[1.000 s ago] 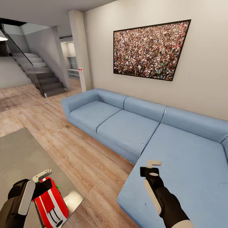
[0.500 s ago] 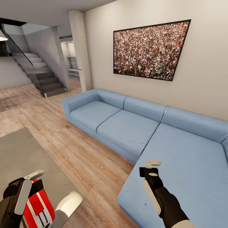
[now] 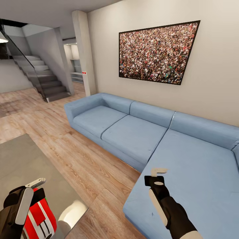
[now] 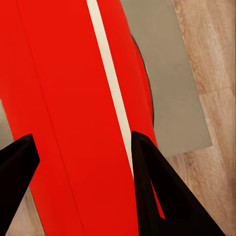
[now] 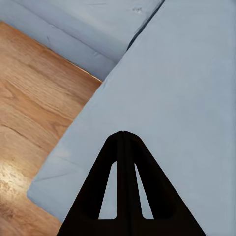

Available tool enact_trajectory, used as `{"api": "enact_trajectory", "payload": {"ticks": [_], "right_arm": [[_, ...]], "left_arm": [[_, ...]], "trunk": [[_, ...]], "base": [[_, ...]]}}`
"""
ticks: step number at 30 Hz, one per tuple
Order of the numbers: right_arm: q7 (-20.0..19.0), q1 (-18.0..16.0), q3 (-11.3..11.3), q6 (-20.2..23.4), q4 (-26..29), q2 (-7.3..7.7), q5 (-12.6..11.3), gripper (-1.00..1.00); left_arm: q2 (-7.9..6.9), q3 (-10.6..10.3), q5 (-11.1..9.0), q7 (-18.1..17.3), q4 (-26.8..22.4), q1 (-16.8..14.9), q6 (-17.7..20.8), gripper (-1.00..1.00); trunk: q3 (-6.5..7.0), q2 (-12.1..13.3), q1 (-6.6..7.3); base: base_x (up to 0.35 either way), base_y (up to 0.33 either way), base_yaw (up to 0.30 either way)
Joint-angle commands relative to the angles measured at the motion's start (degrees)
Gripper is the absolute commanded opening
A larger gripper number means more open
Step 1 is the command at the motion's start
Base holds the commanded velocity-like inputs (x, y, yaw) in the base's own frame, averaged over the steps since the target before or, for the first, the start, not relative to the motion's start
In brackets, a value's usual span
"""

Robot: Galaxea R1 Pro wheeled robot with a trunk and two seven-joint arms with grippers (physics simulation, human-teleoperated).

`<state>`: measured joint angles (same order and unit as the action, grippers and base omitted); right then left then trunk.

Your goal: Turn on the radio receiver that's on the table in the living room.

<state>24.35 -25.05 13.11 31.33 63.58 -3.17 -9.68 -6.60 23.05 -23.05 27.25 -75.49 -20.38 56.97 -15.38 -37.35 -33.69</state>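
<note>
Between the two black fingers of the left gripper (image 4: 81, 162) sits the radio receiver (image 4: 73, 98), its glossy red shell with one white stripe spanning the gap; both fingers lie against its sides, so the jaws are clamped on it at a wide spread. From the head camera the same gripper (image 3: 31, 194) shows at the near corner of the grey table (image 3: 23, 159), with the radio receiver (image 3: 39, 215) below its fingertips, red with white stripes, over the table's glossy edge. Whether the receiver rests on the tabletop or is lifted off it cannot be told. Beyond the jaws in the left wrist view lie the grey table (image 4: 172, 98) and wood plank floor (image 4: 216, 59).

Over the light-blue sofa (image 3: 132, 132) hangs the right gripper (image 3: 158, 172), holding nothing. Its fingers (image 5: 115, 167) meet at the tips, jaws closed together, with the sofa cushion (image 5: 187, 98) directly ahead and floor (image 5: 34, 113) off to one side. A framed crowd photograph (image 3: 157, 53) hangs on the beige wall, and a staircase (image 3: 43, 79) stands well apart.
</note>
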Motion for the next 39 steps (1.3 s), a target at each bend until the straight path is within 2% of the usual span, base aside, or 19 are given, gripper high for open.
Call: {"api": "enact_trajectory", "payload": {"ticks": [1, 16, 31, 32, 33, 35, 39], "right_arm": [[0.0, 0.0, 0.1, 0.0, 0.0, 0.0, 0.0, -1.0], [0.0, 0.0, 0.2, 0.0, 0.0, 0.0, 0.0, -1.0], [0.1, 0.1, 0.2, 0.0, 0.2, 0.0, 0.2, -1.0], [0.1, 0.7, 0.2, 0.0, 0.9, 0.0, 0.2, -1.0], [0.1, 3.3, 0.2, 0.1, 5.7, 0.05, 0.2, -1.0], [0.1, 5.0, 0.2, 0.2, 8.1, 0.08, 0.2, -1.0], [0.0, 5.8, 0.3, 0.1, 9.0, 0.09, 0.1, -1.0]], "left_arm": [[0.0, 0.0, 0.4, 0.1, 0.0, 0.0, 0.1, -1.0], [0.77, -0.2, 0.4, -0.1, 0.0, 0.0, 0.2, -1.0], [0.86, -0.3, 0.4, -0.1, 0.0, 0.0, 0.2, -1.0], [0.87, -0.3, 0.4, -0.1, 0.0, 0.0, 0.2, -1.0], [0.83, -0.3, 0.4, -0.1, 0.0, 0.0, 0.2, -1.0], [0.84, -0.3, 0.4, -0.1, 0.0, 0.0, 0.2, -1.0], [0.81, -0.3, 0.4, -0.1, 0.0, 0.0, 0.2, -1.0]], "trunk": [[0.0, 0.0, 0.0], [0.0, 0.0, 0.0], [0.0, 0.0, 0.0], [0.0, 0.0, 0.0], [0.0, 0.0, 0.0], [0.0, 0.0, 0.0], [0.0, 0.0, 0.0]], "base": [[0.0, 0.0, 0.0], [0.0, 0.0, 0.0], [0.0, 0.0, 0.0], [0.0, 0.0, 0.0], [0.0, 0.0, 0.0], [0.0, 0.0, 0.0], [0.0, 0.0, 0.0]]}}
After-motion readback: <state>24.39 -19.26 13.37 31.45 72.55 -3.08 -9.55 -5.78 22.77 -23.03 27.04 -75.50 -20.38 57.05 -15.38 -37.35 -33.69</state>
